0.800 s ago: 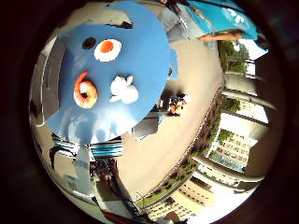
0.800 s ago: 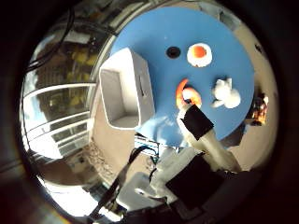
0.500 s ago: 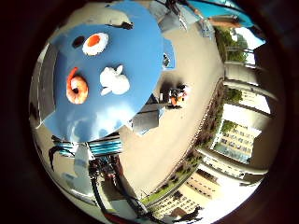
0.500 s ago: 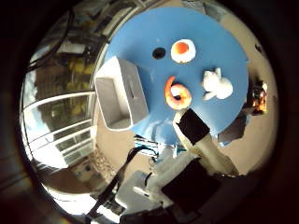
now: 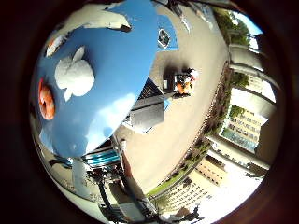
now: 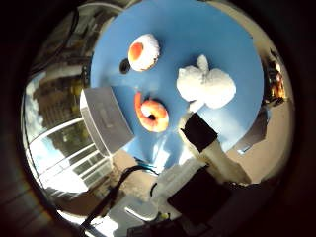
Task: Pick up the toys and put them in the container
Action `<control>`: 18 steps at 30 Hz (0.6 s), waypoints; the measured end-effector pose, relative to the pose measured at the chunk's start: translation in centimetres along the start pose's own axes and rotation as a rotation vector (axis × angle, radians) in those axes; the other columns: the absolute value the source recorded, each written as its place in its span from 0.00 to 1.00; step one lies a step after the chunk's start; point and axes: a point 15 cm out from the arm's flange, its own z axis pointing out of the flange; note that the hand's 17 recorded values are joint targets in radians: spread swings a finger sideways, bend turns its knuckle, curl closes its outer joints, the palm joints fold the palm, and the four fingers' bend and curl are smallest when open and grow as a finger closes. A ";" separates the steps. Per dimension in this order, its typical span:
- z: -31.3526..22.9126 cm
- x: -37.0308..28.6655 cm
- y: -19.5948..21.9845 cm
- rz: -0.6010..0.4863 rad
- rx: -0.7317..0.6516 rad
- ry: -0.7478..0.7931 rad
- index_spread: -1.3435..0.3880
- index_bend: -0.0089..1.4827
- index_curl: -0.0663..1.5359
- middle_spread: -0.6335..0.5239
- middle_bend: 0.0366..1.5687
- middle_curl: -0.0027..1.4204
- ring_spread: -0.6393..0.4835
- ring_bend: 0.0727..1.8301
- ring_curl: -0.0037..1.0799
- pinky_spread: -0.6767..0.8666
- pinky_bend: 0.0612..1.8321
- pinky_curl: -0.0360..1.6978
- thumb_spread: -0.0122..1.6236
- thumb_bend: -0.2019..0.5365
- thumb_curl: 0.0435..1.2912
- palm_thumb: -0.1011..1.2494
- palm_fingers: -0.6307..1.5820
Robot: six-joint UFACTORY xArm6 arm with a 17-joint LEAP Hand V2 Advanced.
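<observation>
A round blue desk (image 6: 207, 29) carries everything. Going left to right in the thumb-side view, a white rectangular container (image 6: 105, 125) sits at the desk's edge, empty as far as can be seen. Just beside it lies an orange shrimp toy (image 6: 152, 113), curled, apart from the container. Beyond the shrimp, a small dark round spot (image 6: 125, 65) lies next to a fried egg toy (image 6: 143, 51), white with an orange yolk. Further right rests a white garlic-shaped toy (image 6: 206, 86), well apart from the container. The hand (image 6: 210, 148) hangs above the desk near the shrimp, one black-tipped finger (image 6: 198, 132) extended straight, grasping nothing.
</observation>
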 end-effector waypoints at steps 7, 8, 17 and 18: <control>5.4 -0.2 1.8 -0.007 -0.100 -0.037 0.77 0.11 0.20 0.63 0.10 0.23 0.81 0.20 0.31 0.72 0.39 0.12 0.73 0.24 0.23 0.46 0.35; 6.1 -0.3 1.8 -0.011 -0.103 -0.038 0.77 0.11 0.20 0.63 0.10 0.23 0.81 0.20 0.31 0.72 0.39 0.12 0.73 0.24 0.23 0.46 0.35; 10.6 -2.1 0.5 -0.051 -0.076 -0.006 0.78 0.10 0.19 0.58 0.15 0.25 0.80 0.25 0.32 0.71 0.40 0.11 0.72 0.27 0.24 0.52 0.44; 10.5 -2.1 0.3 -0.057 -0.058 0.009 0.76 0.10 0.18 0.55 0.17 0.26 0.78 0.28 0.33 0.71 0.41 0.11 0.71 0.28 0.25 0.55 0.49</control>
